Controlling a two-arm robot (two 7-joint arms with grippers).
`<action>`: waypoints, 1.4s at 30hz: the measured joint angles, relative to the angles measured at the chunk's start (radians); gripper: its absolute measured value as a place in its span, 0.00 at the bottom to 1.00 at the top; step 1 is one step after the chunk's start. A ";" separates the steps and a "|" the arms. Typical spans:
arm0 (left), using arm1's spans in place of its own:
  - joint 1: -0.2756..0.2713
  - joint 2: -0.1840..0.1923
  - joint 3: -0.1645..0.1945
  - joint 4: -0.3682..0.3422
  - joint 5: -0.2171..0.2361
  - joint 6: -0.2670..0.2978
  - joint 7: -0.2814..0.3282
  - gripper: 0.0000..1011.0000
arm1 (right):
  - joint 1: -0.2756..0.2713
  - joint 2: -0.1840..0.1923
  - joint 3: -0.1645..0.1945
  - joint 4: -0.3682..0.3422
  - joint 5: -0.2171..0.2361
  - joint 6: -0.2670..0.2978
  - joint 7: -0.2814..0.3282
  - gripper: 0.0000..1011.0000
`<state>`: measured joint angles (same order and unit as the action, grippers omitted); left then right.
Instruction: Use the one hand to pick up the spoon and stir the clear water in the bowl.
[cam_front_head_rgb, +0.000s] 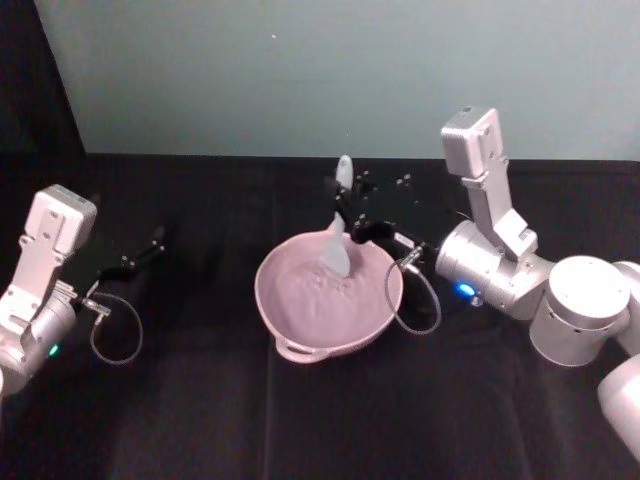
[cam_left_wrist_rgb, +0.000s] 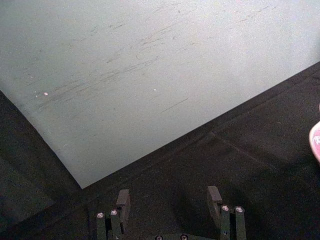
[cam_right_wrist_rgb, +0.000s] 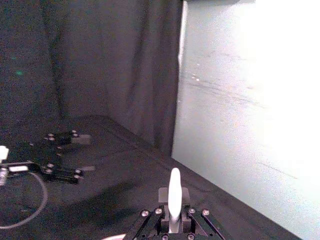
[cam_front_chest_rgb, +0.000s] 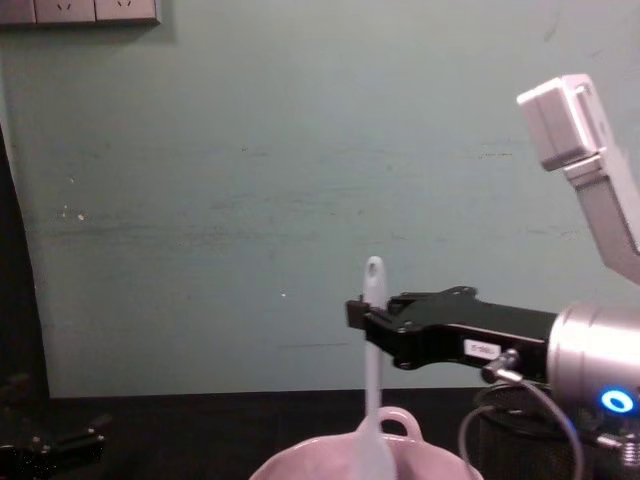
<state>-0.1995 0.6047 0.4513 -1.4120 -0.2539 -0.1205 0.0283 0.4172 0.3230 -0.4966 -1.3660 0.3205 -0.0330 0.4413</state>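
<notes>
Over the middle of the black surface (cam_front_head_rgb: 200, 420), my right gripper (cam_front_head_rgb: 347, 212) clamps the white spoon (cam_front_head_rgb: 338, 255) upright, its blade down inside the pink bowl (cam_front_head_rgb: 350, 342). My cable loop (cam_front_head_rgb: 425, 310) hangs beside the bowl's right rim. The teal wall (cam_front_head_rgb: 300, 70) stands close behind. My left gripper (cam_front_head_rgb: 150, 245), fingers apart, idles well left.

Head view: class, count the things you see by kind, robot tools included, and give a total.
Pink bowl: 1
White spoon: 1
Robot tools: 2 (left tool open, off to the left; right tool shut on the spoon above the bowl)
Total: 4
</notes>
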 joint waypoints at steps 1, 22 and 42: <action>0.000 0.000 0.000 0.000 0.000 0.000 0.000 1.00 | -0.002 0.006 0.007 -0.003 -0.009 -0.001 -0.004 0.13; 0.000 0.000 0.000 0.000 0.000 0.000 0.000 1.00 | -0.133 0.097 0.031 -0.223 0.045 0.077 0.064 0.13; 0.000 0.000 0.000 0.000 0.000 0.000 0.000 1.00 | -0.036 -0.041 0.025 -0.007 -0.021 -0.024 -0.035 0.13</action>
<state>-0.1995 0.6047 0.4514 -1.4120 -0.2539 -0.1205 0.0283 0.3815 0.2824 -0.4718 -1.3730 0.2994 -0.0572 0.4067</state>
